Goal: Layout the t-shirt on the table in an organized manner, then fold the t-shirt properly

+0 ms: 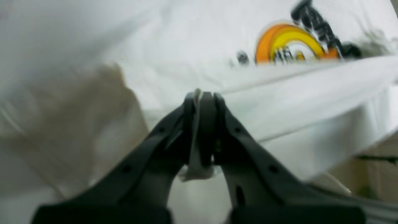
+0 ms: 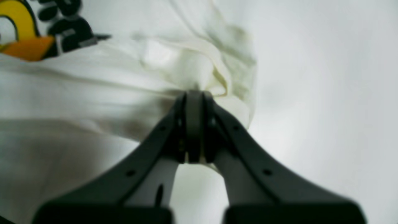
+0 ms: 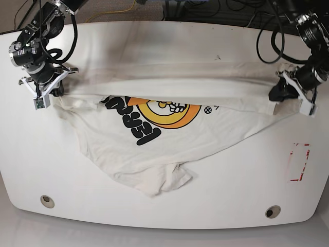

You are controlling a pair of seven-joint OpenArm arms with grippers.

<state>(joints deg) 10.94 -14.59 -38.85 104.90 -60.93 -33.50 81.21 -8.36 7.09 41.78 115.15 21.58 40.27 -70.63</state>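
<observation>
The white t-shirt (image 3: 154, 149) is stretched across the table (image 3: 231, 195) between both grippers. Its upper band is pulled taut and folded over the orange-yellow print (image 3: 164, 110) and black lettering, while the rest sags in a crumpled point toward the front. On the right of the base view, my left gripper (image 3: 274, 96) is shut on one end of the cloth. The left wrist view shows fabric pinched between its fingers (image 1: 202, 96). At the left of the base view, my right gripper (image 3: 55, 91) is shut on the other end, with bunched t-shirt cloth (image 2: 199, 71) at its tips (image 2: 194, 95).
A red tape rectangle (image 3: 299, 162) marks the table near its right edge. Two round grey grommet holes (image 3: 47, 200) (image 3: 272, 211) sit near the front edge. Black cables (image 3: 205, 10) run behind the far edge.
</observation>
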